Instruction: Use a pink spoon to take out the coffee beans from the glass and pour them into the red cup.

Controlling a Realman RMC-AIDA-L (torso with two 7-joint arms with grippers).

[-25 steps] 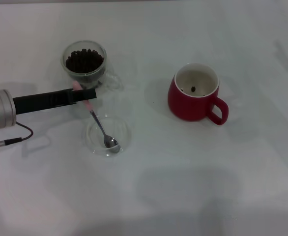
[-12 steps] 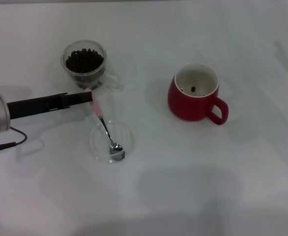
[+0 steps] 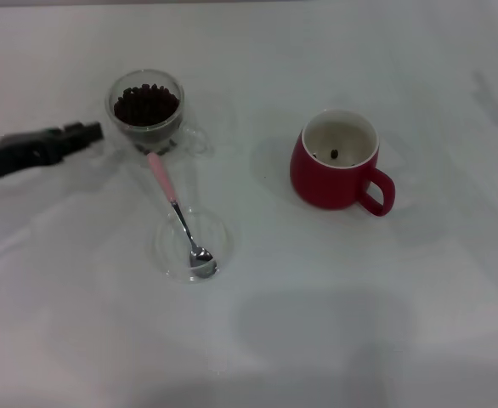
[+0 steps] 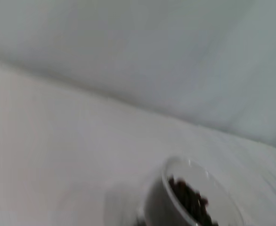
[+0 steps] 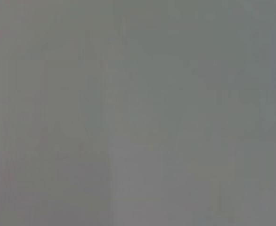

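The pink spoon (image 3: 172,202) lies free on the table, its metal bowl resting in a shallow clear glass dish (image 3: 222,231) and its pink handle pointing at the glass. The glass (image 3: 174,133) stands at the back left, filled with coffee beans (image 3: 146,104). It also shows in the left wrist view (image 4: 158,207) with the beans (image 4: 192,203). The red cup (image 3: 320,180) stands to the right with a couple of beans inside. My left gripper (image 3: 87,133) is open and empty, just left of the glass. The right gripper is out of view.
The table is a plain white surface. The right wrist view shows only flat grey. The red cup's handle (image 3: 378,194) points toward the right front.
My left gripper let go of the spoon's pink handle and pulled back to the left. The spoon settled with its bowl in the dish.
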